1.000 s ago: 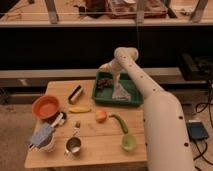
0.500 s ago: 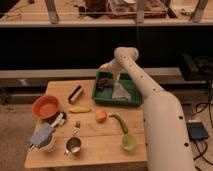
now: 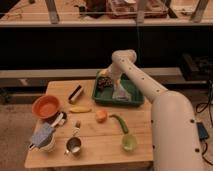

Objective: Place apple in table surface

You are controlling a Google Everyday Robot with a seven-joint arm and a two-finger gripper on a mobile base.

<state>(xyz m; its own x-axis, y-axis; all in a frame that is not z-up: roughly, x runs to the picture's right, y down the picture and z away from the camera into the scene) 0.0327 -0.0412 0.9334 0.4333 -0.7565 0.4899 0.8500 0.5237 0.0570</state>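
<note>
The apple [image 3: 101,115] is small, round and orange-red. It rests on the light tan wooden table surface [image 3: 95,152], just in front of the dark green tray [image 3: 135,100]. My white arm [image 3: 165,110] reaches from the lower right up and over the tray. My gripper [image 3: 105,81] hangs over the tray's left end, above a dark item there, behind the apple and apart from it.
An orange bowl [image 3: 46,106] sits at the left, with a yellow elongated fruit [image 3: 80,109] and a dark can [image 3: 76,93] near it. A metal cup [image 3: 74,146], a white bowl with a cloth [image 3: 44,137], a green cup [image 3: 129,142] and a long green vegetable [image 3: 120,122] lie toward the front.
</note>
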